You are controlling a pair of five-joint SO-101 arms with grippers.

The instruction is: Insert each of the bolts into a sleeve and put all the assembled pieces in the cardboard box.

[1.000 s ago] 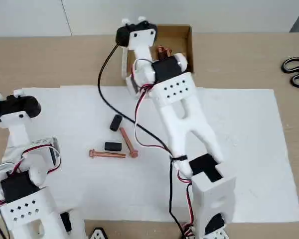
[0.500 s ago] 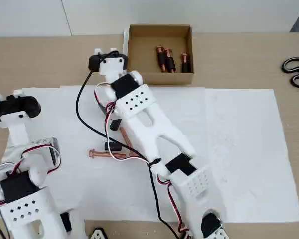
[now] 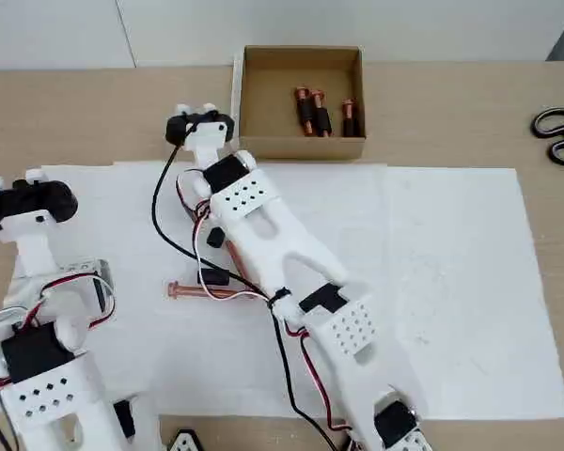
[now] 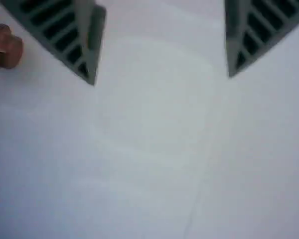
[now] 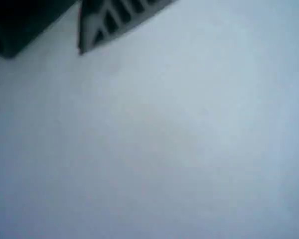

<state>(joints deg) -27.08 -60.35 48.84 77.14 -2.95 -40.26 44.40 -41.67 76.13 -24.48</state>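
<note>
Three assembled pieces (image 3: 321,113) lie in the cardboard box (image 3: 301,147). Two bolts (image 3: 193,291) and two sleeves (image 3: 215,238) lie loose on the paper (image 3: 451,282), partly under the right arm. Right gripper (image 3: 196,116) is beside the box, state can't tell. Left gripper (image 4: 161,77) is apart over the paper. Advice: centre on a sleeve, grip squarely, leave the bore free.

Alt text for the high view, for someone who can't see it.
Three sleeved bolts lie in the cardboard box. The right gripper hangs beside the box, its arm crossing a loose bolt and sleeve on white paper.
</note>
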